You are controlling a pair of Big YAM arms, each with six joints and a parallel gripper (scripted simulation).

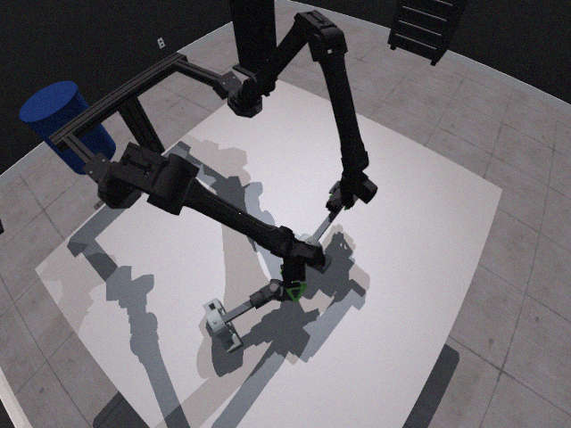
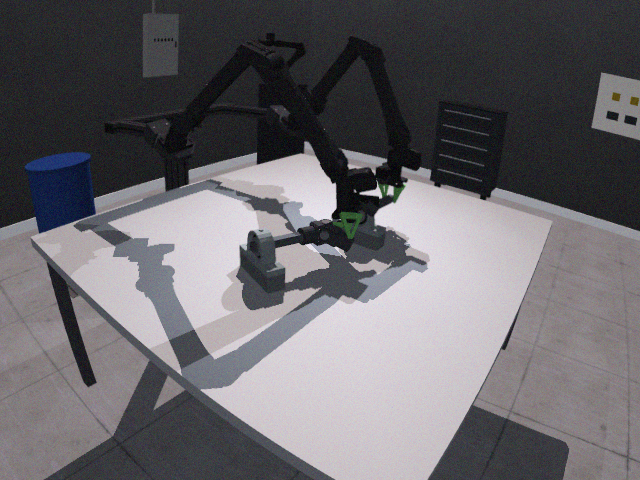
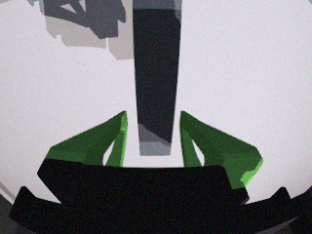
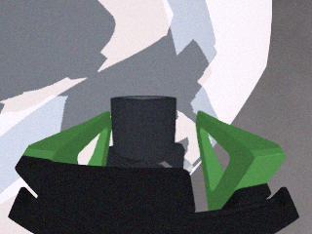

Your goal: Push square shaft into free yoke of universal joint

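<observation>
The square shaft is a grey bar that runs through a grey bearing block. In the left wrist view the shaft lies between my left gripper's green fingers, with small gaps on both sides. My left gripper is open at the shaft's far end. The dark universal joint sits on a thin rod from a second grey block. My right gripper is open around the joint's free yoke, fingers apart from it.
A blue barrel and a black frame stand off the table at the far left. A dark cabinet stands beyond the far edge. The right arm's forearm crosses low over the table.
</observation>
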